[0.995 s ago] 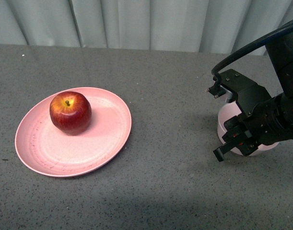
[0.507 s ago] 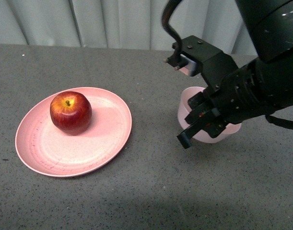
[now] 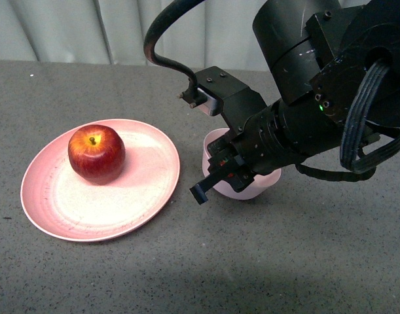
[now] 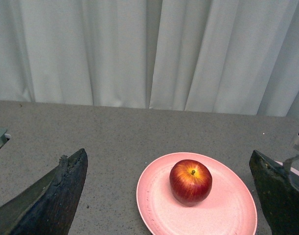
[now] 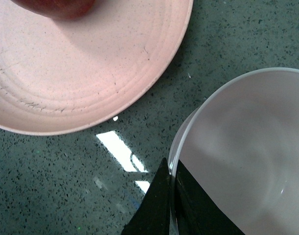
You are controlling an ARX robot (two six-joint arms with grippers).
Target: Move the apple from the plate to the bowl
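The left pincer (image 4: 167,161) hung wide open and empty, facing the plate (image 3: 69,216) on the desk (image 3: 285,261). Just right of the plate, the right pincer (image 3: 209,185) was clamped on the bowl (image 3: 252,188) by its rim, one finger inside. The apple (image 3: 96,154) sat on the plate's far left part, before the curtain (image 3: 88,29).

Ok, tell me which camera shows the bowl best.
Right wrist view: the bowl fills much of it close up, its inside bare, the right tool pinching its rim. The front view shows only parts of it behind the right arm. The left wrist view barely catches it, if at all.
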